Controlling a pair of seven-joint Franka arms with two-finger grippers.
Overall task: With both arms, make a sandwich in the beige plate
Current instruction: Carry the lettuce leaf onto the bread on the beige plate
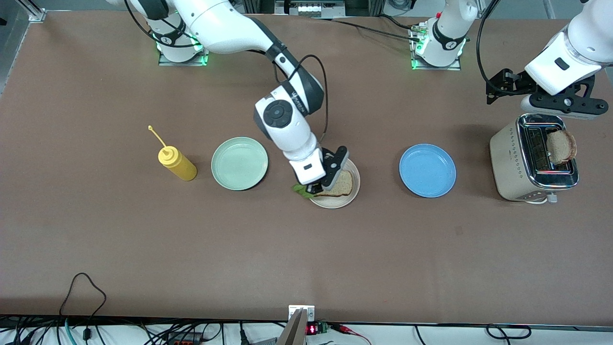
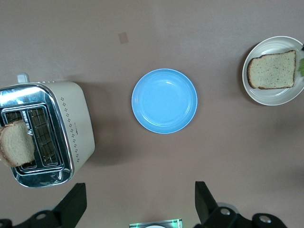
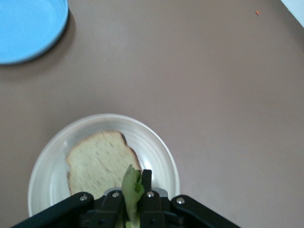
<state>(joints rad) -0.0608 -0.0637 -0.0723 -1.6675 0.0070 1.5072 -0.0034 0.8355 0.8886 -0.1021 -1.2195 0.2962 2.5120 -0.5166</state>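
Observation:
The beige plate lies mid-table with one brown-crusted bread slice flat on it. My right gripper hangs low over the plate's edge toward the right arm's end, shut on a ruffled green lettuce leaf. In the right wrist view the lettuce stands pinched between the fingers just above the bread and plate. A second bread slice sticks up from the toaster. My left gripper hovers open above the toaster, with nothing between its fingers.
A blue plate lies between the beige plate and the toaster. A mint-green plate and a yellow squeeze bottle stand toward the right arm's end. Bare brown tabletop fills the half nearer the front camera.

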